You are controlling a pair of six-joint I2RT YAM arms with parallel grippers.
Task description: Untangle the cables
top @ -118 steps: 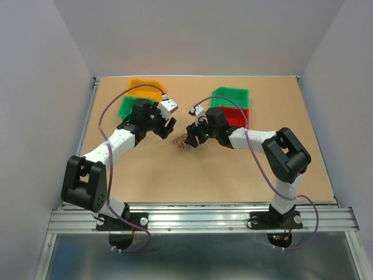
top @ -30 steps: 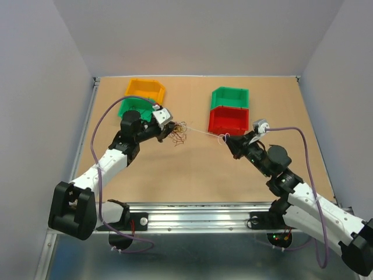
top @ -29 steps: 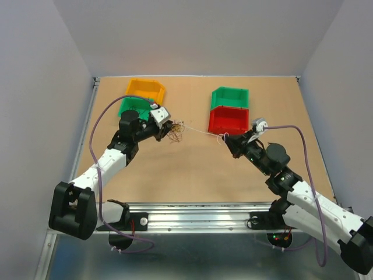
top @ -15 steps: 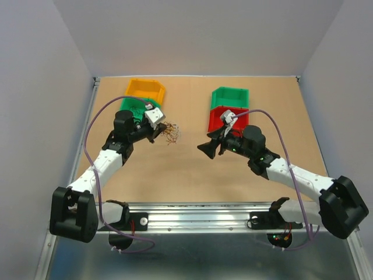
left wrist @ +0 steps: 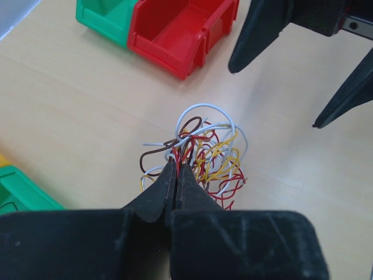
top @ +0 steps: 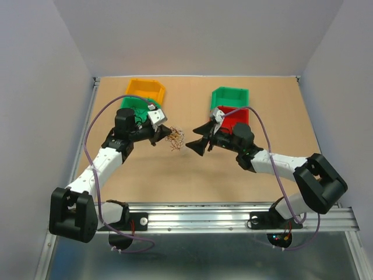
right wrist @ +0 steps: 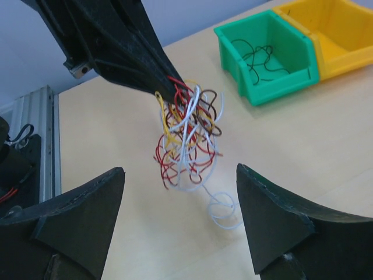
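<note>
The cables (top: 176,140) hang near the middle of the top view, pinched in the closed left gripper (top: 167,135) above the worktop (top: 233,172). The right gripper (top: 194,148) is spread wide just right of them, gripping nothing. In the left wrist view red, yellow, white and brown strands are told apart, and a red bin (left wrist: 175,35) and green bin (left wrist: 105,14) are seen at upper left. In the right wrist view are a white loop trailing below the wad and dark wire inside a second green bin (right wrist: 268,52) shown, beside a yellow bin (right wrist: 329,29)
</note>
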